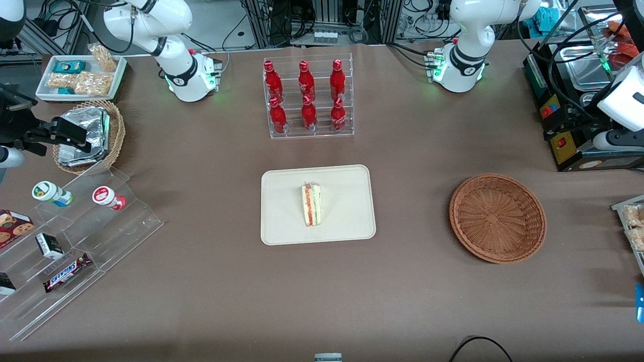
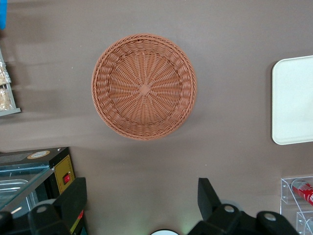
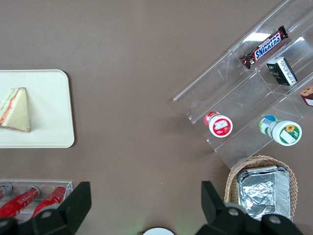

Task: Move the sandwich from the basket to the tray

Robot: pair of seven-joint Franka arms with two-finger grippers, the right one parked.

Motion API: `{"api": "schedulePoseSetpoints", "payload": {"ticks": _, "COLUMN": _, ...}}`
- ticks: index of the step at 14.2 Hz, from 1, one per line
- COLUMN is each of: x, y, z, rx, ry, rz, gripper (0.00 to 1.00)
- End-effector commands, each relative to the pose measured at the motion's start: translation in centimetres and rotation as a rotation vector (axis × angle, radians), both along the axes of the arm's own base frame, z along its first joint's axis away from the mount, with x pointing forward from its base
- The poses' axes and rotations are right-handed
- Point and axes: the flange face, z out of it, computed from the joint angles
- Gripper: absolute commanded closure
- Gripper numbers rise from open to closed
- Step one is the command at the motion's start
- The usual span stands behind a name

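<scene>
My gripper (image 2: pixel 142 205) hangs spread wide above the brown table (image 1: pixel 211 301). On it rest the tray (image 1: pixel 347 221) at the middle, the basket (image 1: pixel 497 217) beside it, and the bottle rack (image 1: pixel 308 98) farther from the front camera.

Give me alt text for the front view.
A wrapped sandwich lies on the cream tray at the table's centre. The round wicker basket beside it holds nothing, and the open gripper hangs above the working arm's end of the table.

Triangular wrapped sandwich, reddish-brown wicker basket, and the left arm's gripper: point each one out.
triangular wrapped sandwich (image 1: pixel 311 204), front view, middle of its filling edge, on the cream tray.
reddish-brown wicker basket (image 2: pixel 144 89), left wrist view, woven centre.
left arm's gripper (image 2: pixel 142 198), left wrist view, midway between its open fingertips.
</scene>
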Motion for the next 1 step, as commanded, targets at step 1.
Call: {"api": "schedulePoseSetpoints", "payload": {"ticks": 1, "x": 0.19, "y": -0.24, "z": 0.49, "rx": -0.013, "ry": -0.013, "rz": -0.001, "gripper": 0.00}}
